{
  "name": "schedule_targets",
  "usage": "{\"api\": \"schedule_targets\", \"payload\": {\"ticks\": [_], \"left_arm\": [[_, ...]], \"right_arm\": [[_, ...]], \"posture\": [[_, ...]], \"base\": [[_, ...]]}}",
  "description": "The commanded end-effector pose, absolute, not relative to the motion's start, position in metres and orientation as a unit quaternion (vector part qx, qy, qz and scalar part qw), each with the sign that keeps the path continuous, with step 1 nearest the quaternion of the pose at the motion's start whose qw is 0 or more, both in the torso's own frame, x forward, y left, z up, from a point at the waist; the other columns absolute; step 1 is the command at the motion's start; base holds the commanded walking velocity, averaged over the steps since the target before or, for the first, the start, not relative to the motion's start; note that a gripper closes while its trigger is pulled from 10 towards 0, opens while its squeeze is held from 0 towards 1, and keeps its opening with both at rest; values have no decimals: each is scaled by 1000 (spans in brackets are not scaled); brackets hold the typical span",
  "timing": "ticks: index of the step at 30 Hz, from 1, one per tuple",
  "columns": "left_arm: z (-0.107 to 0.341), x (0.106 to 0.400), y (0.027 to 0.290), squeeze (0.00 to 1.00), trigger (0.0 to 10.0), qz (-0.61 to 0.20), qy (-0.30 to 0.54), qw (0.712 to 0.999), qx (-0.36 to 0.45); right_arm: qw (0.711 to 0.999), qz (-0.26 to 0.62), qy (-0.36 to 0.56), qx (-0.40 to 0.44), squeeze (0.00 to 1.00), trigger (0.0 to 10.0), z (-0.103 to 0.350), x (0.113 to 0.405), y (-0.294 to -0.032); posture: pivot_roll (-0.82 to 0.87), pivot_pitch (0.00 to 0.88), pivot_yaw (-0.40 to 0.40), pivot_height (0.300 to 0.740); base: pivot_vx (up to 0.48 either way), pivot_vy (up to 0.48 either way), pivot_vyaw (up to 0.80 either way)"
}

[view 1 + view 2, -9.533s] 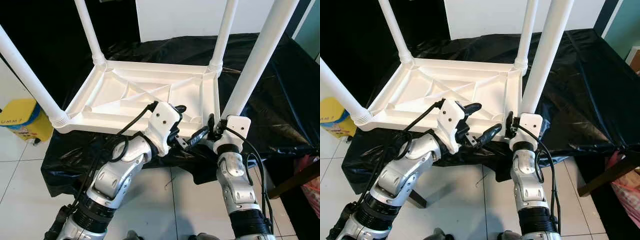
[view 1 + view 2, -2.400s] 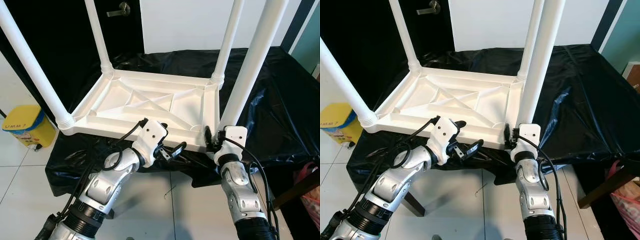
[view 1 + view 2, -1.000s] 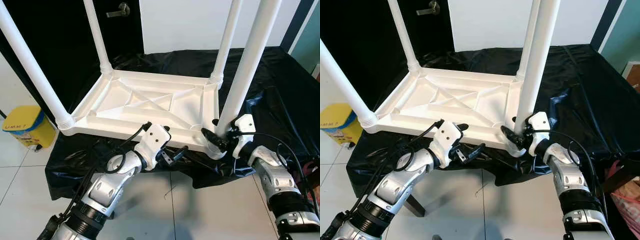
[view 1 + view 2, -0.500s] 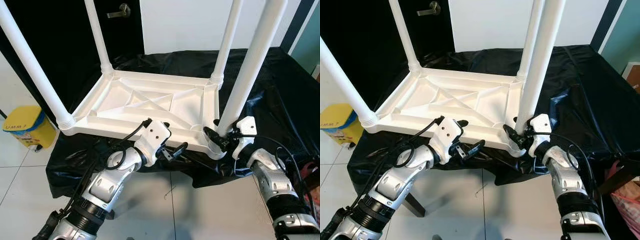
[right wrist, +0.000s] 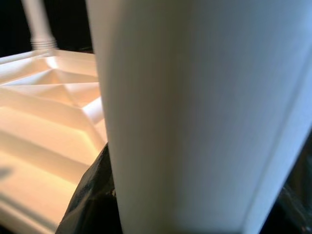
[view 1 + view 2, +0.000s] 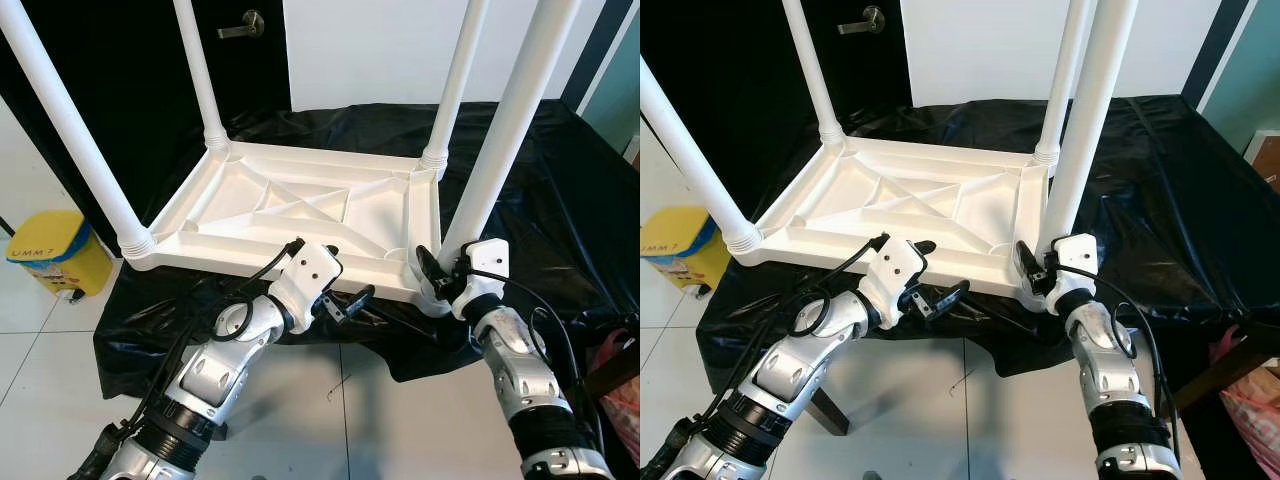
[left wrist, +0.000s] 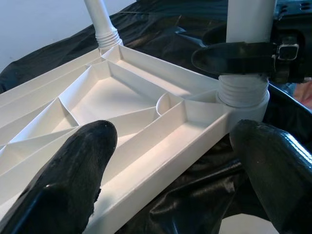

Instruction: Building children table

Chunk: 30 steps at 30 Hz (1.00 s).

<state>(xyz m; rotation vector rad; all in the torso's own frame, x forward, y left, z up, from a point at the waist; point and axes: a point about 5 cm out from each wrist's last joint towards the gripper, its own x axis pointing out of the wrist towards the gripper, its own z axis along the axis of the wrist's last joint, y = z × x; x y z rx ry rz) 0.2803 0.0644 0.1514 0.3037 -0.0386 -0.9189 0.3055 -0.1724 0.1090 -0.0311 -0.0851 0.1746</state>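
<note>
You are looking down at a worktop (image 6: 560, 190) covered by a black sheet. A white table (image 6: 300, 205) lies upside down on it, near the front edge, with its ribbed underside facing up. Four white legs stand straight up from its corners. The near right leg (image 6: 500, 150) is the closest one to you and looks the thickest. The near left leg (image 6: 70, 130) rises on the other side. The two far legs stand at the back, by a dark door (image 6: 130, 90) and a white wall.

On the floor to your left sits a yellow bin (image 6: 45, 250), just beside the worktop.

Your right gripper (image 6: 437, 275) is at the bottom of the near right leg, right where it goes into its ribbed socket. One black finger (image 6: 425, 268) lies against the side of the leg facing the table's middle. In the right wrist view the leg (image 5: 195, 112) is very close and a dark finger pokes out beside it. It looks like the gripper is clamped on the leg, though you can only see one finger well.

Your left gripper (image 6: 345, 300) is at the table's front edge, near the middle. Its fingers (image 7: 73, 180) are spread wide apart and hold nothing. One finger is above the rim and the other hangs in front of it.
</note>
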Motion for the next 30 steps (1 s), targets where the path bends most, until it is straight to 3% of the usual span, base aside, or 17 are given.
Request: {"api": "schedule_targets", "payload": {"ticks": [1, 8, 14, 30], "left_arm": [[146, 281, 69, 0, 10000, -429, -9, 891, 149], [143, 279, 68, 0, 10000, -416, -3, 897, 148], [145, 283, 69, 0, 10000, -404, -4, 902, 151], [147, 281, 74, 0, 10000, -397, -16, 902, 170]], "right_arm": [[998, 56, 21, -6, 0, 10000, 84, 296, -173], [999, -18, 19, 20, 0, 10000, 86, 289, -163], [999, 11, -14, 43, 0, 10000, 97, 282, -133], [999, 22, -26, 31, 0, 10000, 104, 280, -131]], "posture": [[-29, 0, -2, 740], [-31, 0, -6, 740], [-36, 0, -1, 740], [-25, 0, 4, 740]], "base": [[0, 0, 0], [0, 0, 0], [0, 0, 0], [0, 0, 0]]}}
